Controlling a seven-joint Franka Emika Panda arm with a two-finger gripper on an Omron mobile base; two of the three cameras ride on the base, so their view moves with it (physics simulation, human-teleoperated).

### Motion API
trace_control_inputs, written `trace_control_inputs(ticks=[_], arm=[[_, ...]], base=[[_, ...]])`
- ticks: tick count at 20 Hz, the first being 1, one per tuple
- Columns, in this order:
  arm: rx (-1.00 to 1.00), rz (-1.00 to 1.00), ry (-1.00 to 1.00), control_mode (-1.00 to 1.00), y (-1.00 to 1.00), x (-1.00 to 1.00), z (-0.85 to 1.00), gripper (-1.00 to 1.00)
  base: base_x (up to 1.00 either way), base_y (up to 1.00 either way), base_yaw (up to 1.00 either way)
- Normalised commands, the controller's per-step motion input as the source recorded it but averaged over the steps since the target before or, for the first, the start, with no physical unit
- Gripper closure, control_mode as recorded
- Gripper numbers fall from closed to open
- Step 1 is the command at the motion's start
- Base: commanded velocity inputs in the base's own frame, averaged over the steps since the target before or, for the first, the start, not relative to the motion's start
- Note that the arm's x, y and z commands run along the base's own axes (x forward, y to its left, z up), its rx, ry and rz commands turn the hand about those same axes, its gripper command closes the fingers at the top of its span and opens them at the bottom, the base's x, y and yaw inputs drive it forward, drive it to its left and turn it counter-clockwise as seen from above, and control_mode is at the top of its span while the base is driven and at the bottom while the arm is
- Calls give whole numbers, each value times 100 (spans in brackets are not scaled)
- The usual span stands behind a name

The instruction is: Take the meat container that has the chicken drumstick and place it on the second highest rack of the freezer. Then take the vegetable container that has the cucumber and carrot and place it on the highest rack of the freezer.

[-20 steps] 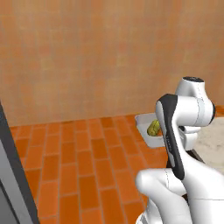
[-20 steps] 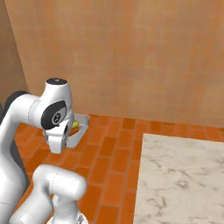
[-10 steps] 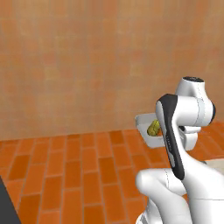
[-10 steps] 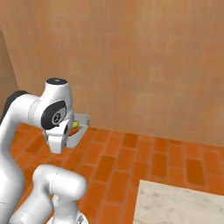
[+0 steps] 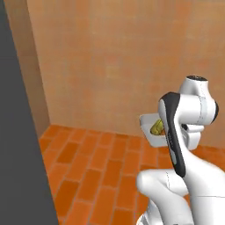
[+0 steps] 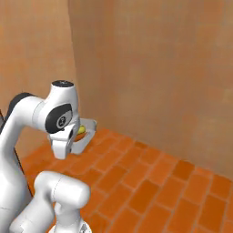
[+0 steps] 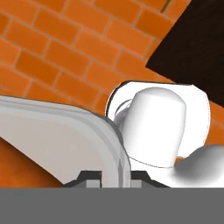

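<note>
- On the far left of the left base view stands a tall dark grey panel. It runs from the top of the picture down to the bottom.
- Behind it is a tan wall, which meets another tan wall in a corner.
- The floor is made of orange bricks and lies bare from the corner to the robot.
- To the right, the white arm bends up in the near part of the scene.
- Just past the arm's dark elbow is a pale grey container, up in the air above the floor.
- Inside the container sits something yellow-green, the cucumber. The arm covers most of it, and I cannot tell if the carrot is there too.
- In the right base view the same container sticks out just beside the arm's hand, with a bit of yellow-green inside.
- In the hand view the gripper is at the bottom, and its two dark tips pinch the thin grey rim of the container.
- The jaws are clenched tight on that rim, so the gripper is holding the container.
- The container's flat side spreads out to the left in the hand view, with orange bricks past it.
</note>
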Motion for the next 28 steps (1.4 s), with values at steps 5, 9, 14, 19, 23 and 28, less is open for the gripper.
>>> trace_control_inputs(ticks=[5, 9, 14, 19, 23, 28], arm=[[0, 0, 0, 100, 0, 0, 0, 100], [0, 0, 0, 100, 0, 0, 0, 100], [0, 0, 0, 100, 0, 0, 0, 100], [0, 0, 0, 100, 0, 0, 0, 100], [0, 0, 0, 100, 0, 0, 0, 100], [0, 0, 0, 100, 0, 0, 0, 100]], base=[[3, 0, 93], [0, 0, 90], [0, 0, 91], [0, 0, 85], [19, -24, 62], [39, -16, 36]])
